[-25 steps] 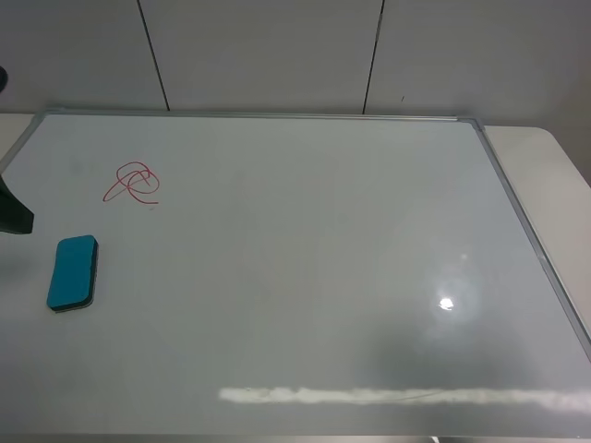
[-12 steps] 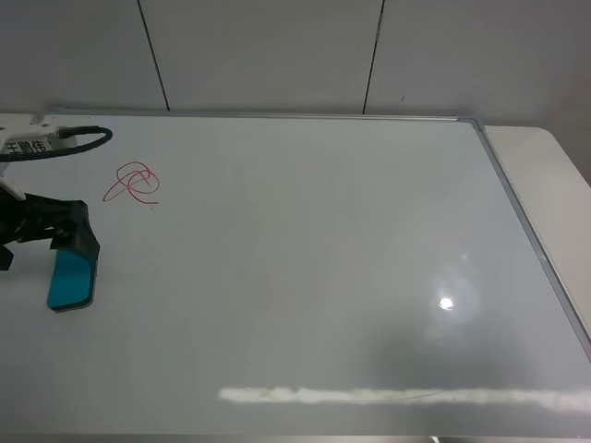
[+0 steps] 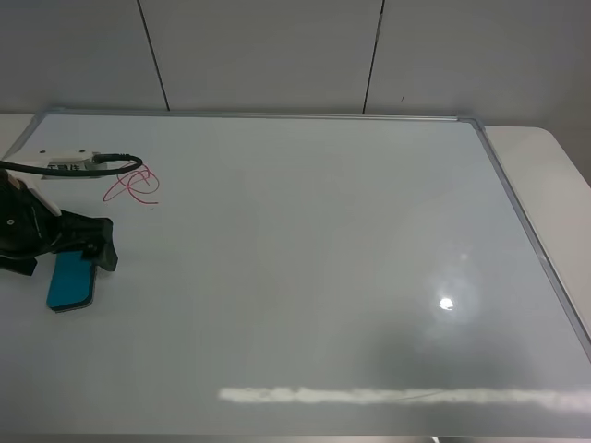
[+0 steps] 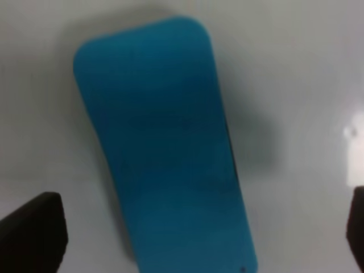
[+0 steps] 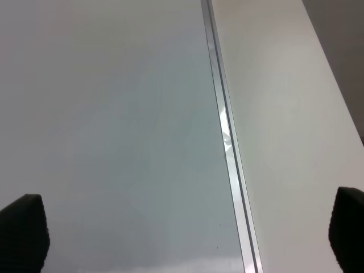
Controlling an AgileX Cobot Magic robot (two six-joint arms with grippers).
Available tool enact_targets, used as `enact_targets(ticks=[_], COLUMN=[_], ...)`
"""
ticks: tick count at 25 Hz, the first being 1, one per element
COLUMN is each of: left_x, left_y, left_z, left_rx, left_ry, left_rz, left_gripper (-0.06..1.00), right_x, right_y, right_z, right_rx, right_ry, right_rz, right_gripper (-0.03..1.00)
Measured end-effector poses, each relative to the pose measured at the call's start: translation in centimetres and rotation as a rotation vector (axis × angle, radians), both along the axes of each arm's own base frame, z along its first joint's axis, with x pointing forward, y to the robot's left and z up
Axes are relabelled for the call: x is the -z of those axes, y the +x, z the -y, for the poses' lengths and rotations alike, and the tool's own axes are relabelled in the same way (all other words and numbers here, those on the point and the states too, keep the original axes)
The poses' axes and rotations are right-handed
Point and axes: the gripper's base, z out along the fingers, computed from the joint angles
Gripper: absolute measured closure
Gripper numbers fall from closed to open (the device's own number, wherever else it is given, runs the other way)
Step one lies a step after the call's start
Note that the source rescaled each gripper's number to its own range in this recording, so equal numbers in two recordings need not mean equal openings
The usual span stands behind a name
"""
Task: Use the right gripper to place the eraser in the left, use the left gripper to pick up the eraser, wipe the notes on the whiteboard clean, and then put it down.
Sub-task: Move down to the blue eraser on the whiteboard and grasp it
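The teal-blue eraser (image 3: 70, 284) lies flat on the left of the whiteboard (image 3: 323, 231). My left gripper (image 3: 92, 245) hovers over the eraser's far end and hides it. In the left wrist view the eraser (image 4: 165, 142) fills the middle, and the left gripper (image 4: 193, 236) is open with one fingertip on each side of it, not touching. The red notes (image 3: 136, 185) sit just beyond, partly crossed by the arm's black cable (image 3: 115, 167). My right gripper (image 5: 185, 233) is open and empty above the board's right frame (image 5: 224, 131); it is out of the exterior view.
The silver frame (image 3: 517, 208) runs down the board's right side, with bare white table (image 3: 554, 157) beyond it. A white box (image 3: 65, 158) rides on the left arm. A light glare spot (image 3: 447, 303) shows at the board's lower right.
My left arm has come in from the left edge and moved right, so the open gripper now sits over the eraser's far end. The eraser and notes have not moved.
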Motion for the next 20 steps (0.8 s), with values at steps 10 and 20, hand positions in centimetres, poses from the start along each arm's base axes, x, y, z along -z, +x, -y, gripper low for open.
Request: enact_targets(ticks=[10, 20], left_x=[1.9, 1.9], left_y=[0.8, 0.9], left_z=[-1.2, -1.3], left_rx=[-0.063, -0.075], left_ry=[0.005, 0.003], left_rz=[-0.023, -0.009], left_gripper=[-0.06, 0.11], right_x=[0.0, 0.0], right_y=[0.0, 0.0], right_z=[0.0, 0.0], right_rx=[0.000, 0.000], right_ry=[0.000, 0.000], right_rz=[0.000, 0.000], right_gripper=[-0.02, -0.02])
